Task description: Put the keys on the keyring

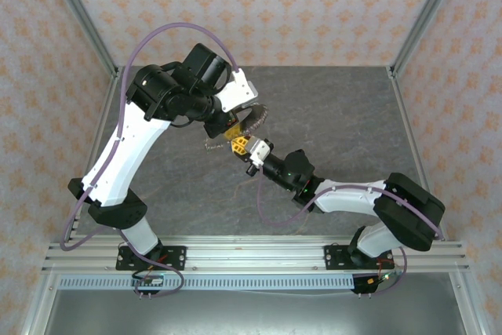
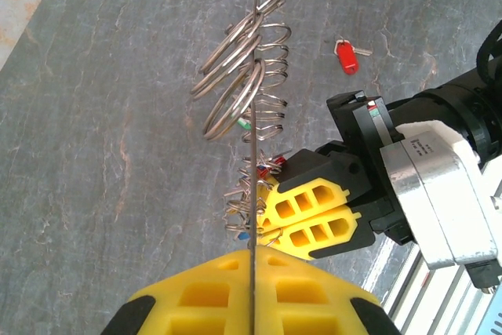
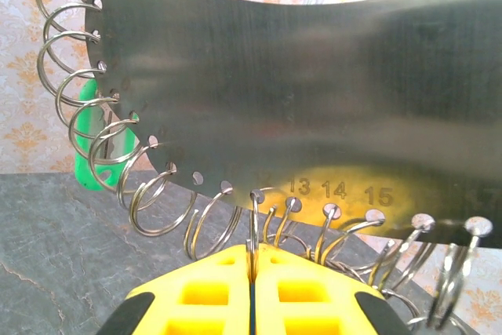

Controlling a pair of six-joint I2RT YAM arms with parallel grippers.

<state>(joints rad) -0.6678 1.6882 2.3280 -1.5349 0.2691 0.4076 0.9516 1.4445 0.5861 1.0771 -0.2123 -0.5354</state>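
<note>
Left gripper (image 1: 227, 129) and right gripper (image 1: 241, 147) were both pinched shut on the keyring (image 1: 255, 118).
Top view: the two grippers met tip to tip at the keyring, over the grey table (image 1: 353, 131). Left wrist view: the left gripper's closed jaws held the keyring's thin metal plate edge-on, its wire rings stacked just beyond the fingertips. The right gripper closed in on it from the right, and a red key (image 2: 345, 58) lay well apart on the table. Right wrist view: the right gripper's jaws were shut on a ring at the plate's lower rim, and a green key (image 3: 92, 154) showed behind the rings at left.
</note>
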